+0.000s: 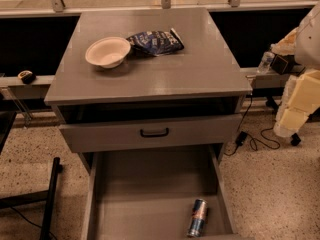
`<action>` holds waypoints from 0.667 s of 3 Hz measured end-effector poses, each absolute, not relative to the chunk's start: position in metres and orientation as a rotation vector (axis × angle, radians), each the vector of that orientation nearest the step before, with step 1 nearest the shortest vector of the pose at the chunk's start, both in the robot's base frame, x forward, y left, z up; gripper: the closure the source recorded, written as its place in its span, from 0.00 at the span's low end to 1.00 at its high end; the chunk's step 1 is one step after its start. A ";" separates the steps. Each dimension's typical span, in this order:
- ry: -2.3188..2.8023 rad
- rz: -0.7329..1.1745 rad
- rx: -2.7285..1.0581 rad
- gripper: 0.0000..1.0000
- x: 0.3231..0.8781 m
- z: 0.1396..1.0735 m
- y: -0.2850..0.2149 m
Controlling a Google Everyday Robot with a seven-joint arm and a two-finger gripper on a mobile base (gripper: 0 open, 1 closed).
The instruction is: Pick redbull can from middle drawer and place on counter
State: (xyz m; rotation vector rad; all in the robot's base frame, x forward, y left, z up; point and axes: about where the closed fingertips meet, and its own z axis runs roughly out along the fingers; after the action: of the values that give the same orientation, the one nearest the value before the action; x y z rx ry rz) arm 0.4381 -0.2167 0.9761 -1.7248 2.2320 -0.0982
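The redbull can (198,217) lies on its side at the front right of the open middle drawer (150,184), close to its right wall. The counter (165,69) is the grey cabinet top above it. My gripper (289,120) hangs at the low end of the pale arm (305,91) at the right edge of the view. It is to the right of the cabinet, higher than the top drawer, well away from the can and holding nothing that I can see.
A white bowl (107,51) and a dark blue snack bag (155,42) sit on the back left of the counter. The top drawer front with a black handle (154,132) stands slightly out. Cables (255,139) lie on the floor at right; a black frame (50,194) stands at left.
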 end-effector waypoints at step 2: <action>2.207 -0.016 -1.693 0.00 0.435 0.944 -0.220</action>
State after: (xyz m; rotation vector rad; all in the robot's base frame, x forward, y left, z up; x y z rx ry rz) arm 0.4345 -0.2201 0.9438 -1.6931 2.2072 -0.0159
